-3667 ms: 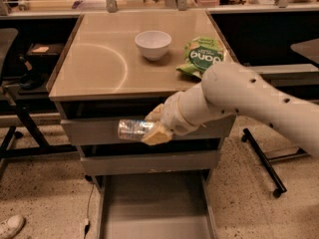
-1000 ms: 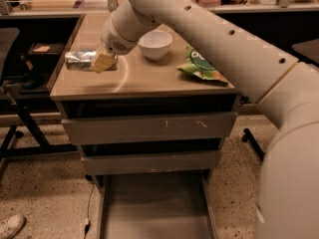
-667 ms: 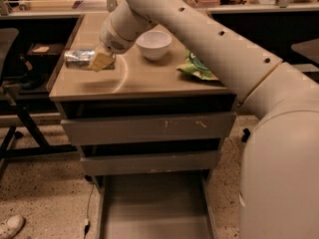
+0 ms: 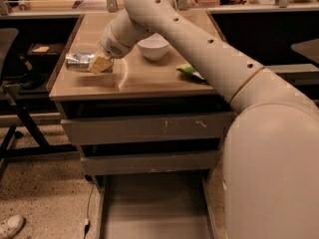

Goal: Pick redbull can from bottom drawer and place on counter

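Note:
The redbull can (image 4: 79, 61) is a slim silvery can held sideways in my gripper (image 4: 99, 63), low over the left part of the counter (image 4: 149, 78). The gripper is shut on the can, with its pale fingers (image 4: 101, 64) around the can's right end. I cannot tell whether the can touches the counter. My big white arm reaches in from the lower right across the counter. The bottom drawer (image 4: 154, 208) is pulled out below, and its flat grey floor shows nothing in it.
A white bowl (image 4: 153, 48) stands at the counter's back middle. A green snack bag (image 4: 189, 71) lies at the right, partly hidden by my arm. Two upper grey drawers (image 4: 149, 128) are closed. A dark chair (image 4: 10, 83) stands to the left. A cluttered bench runs behind.
The can was carried up from in front of the drawers to over the counter's left part. In the last second the gripper and can have barely moved.

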Controlling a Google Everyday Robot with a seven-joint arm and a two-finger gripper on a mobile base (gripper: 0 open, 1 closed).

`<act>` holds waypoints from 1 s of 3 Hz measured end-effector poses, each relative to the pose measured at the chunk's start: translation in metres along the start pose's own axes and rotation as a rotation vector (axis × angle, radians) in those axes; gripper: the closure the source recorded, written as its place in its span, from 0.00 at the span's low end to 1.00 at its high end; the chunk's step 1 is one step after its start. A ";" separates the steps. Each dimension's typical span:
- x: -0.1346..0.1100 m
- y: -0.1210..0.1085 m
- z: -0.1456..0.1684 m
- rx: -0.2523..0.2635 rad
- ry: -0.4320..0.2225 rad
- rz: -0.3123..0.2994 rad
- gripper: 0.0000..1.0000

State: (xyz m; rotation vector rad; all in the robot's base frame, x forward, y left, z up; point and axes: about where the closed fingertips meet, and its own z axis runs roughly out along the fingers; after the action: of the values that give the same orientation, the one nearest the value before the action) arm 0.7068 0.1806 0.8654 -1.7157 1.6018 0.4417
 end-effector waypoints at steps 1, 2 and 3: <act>0.002 -0.003 0.020 -0.018 -0.003 0.013 1.00; 0.002 -0.003 0.020 -0.018 -0.004 0.013 0.82; 0.002 -0.003 0.020 -0.018 -0.004 0.013 0.59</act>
State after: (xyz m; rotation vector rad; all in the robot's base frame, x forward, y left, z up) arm 0.7144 0.1933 0.8511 -1.7181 1.6118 0.4671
